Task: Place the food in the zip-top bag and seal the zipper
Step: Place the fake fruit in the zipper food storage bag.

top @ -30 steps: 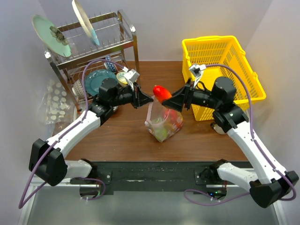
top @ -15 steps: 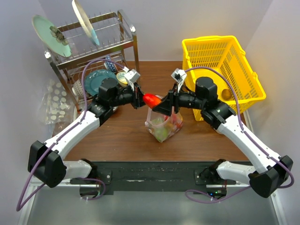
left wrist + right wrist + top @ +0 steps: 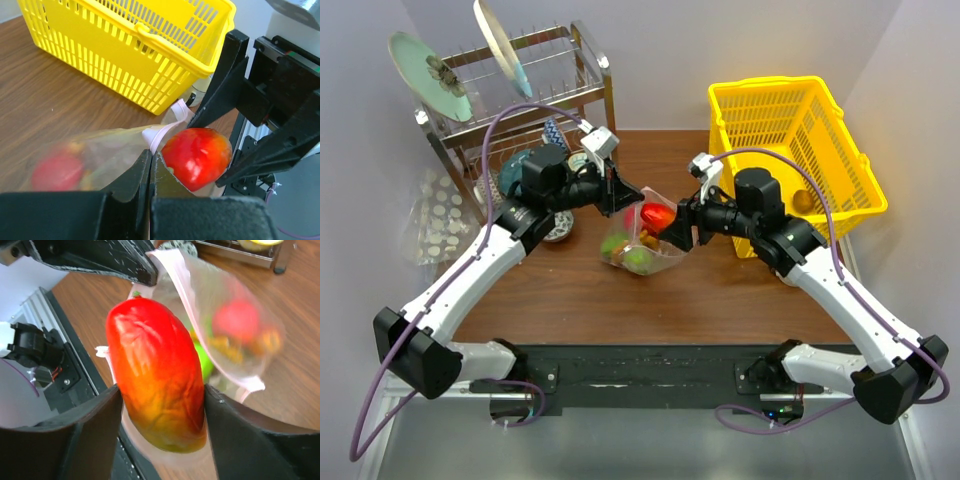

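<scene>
The zip-top bag (image 3: 645,250) hangs tilted above the brown table with green food (image 3: 626,252) inside. My left gripper (image 3: 623,196) is shut on the bag's rim by the pink zipper (image 3: 161,137), holding the mouth up; in the left wrist view (image 3: 150,154) the jaws pinch the plastic. My right gripper (image 3: 670,222) is shut on a red-orange toy fruit (image 3: 656,215) at the bag's mouth. In the right wrist view my gripper (image 3: 161,390) squeezes the fruit (image 3: 157,385) between both fingers, with the bag (image 3: 240,335) and blurred red and green food just beyond. The fruit also shows in the left wrist view (image 3: 197,157).
A yellow basket (image 3: 790,130) stands at the back right, close behind my right arm, with a tan item (image 3: 803,200) in it. A metal dish rack (image 3: 525,95) with plates stands at the back left. A clear bag of white discs (image 3: 440,225) lies at the far left.
My right gripper has carried the red fruit down to the bag's mouth. My left gripper has pulled the rim up and back, and the bag has swung toward the left.
</scene>
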`<action>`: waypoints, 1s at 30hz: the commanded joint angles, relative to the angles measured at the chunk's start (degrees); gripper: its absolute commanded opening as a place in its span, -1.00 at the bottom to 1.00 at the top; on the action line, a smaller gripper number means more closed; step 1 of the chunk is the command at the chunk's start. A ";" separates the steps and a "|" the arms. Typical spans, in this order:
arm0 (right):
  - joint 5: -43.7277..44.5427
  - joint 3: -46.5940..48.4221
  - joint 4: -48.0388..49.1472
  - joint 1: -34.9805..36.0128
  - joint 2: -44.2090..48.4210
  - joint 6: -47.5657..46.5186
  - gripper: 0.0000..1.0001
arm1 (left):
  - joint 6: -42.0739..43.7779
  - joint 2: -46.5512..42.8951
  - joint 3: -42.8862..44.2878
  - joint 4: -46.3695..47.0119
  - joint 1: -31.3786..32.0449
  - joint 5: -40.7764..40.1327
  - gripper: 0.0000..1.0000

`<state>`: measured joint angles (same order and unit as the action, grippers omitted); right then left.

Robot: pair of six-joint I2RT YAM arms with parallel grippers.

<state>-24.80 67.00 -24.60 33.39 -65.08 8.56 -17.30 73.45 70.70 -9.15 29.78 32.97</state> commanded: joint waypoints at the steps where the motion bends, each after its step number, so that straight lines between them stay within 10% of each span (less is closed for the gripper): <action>1: 2.91 2.69 -2.20 0.10 1.27 -1.97 0.47 | 1.30 0.38 2.78 -0.35 0.28 -0.36 -1.00; 14: 13.45 7.09 -10.64 0.10 2.68 2.51 0.40 | 1.30 0.73 3.22 -1.49 0.19 -3.00 -1.00; 30: 8.54 3.31 -11.61 0.10 -4.08 6.12 -0.80 | 2.01 0.64 3.13 -2.01 0.19 -4.06 -1.00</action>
<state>-13.17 70.26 -36.42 33.36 -66.94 13.67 -16.78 74.39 71.05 -12.14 29.78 29.52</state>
